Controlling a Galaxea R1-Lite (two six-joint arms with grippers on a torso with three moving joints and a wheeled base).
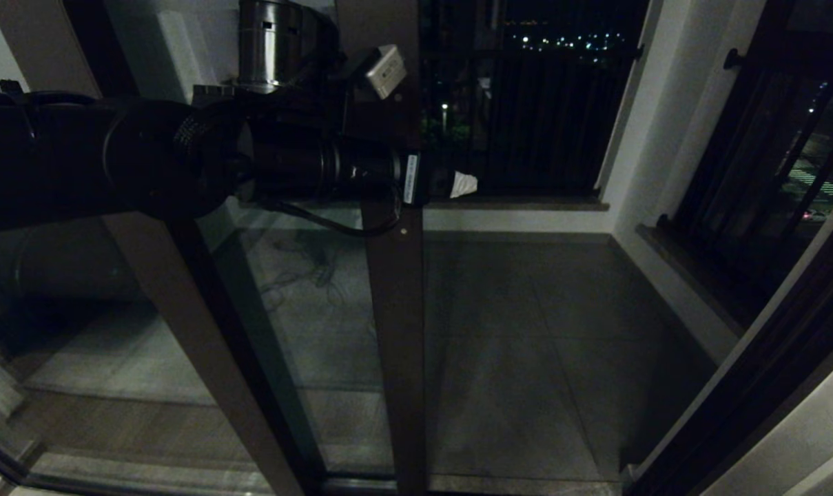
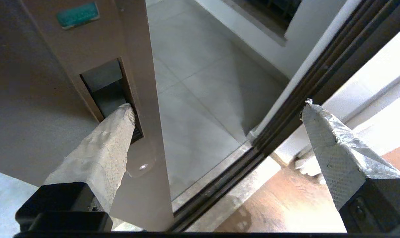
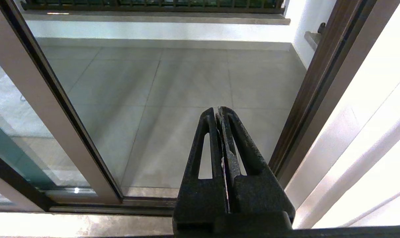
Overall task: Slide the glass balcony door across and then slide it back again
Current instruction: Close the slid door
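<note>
The glass balcony door's brown stile (image 1: 395, 310) stands upright mid-view, its pane (image 1: 306, 310) to the left and an open gap to the right. My left arm reaches across from the left to the stile. In the left wrist view my left gripper (image 2: 218, 105) is open. One taped finger (image 2: 115, 132) has its tip inside the recessed handle slot (image 2: 104, 86), and the other finger (image 2: 322, 135) hangs free over the opening. A small screw (image 2: 143, 167) shows below the slot. My right gripper (image 3: 218, 110) is shut on nothing, low and facing the opening, hidden from the head view.
A second brown stile (image 1: 202, 331) slants behind the pane on the left. The dark door jamb (image 1: 767, 358) bounds the opening on the right. The floor track (image 2: 219, 188) runs below. Tiled balcony floor (image 1: 526, 331) and a railing (image 1: 540, 117) lie beyond.
</note>
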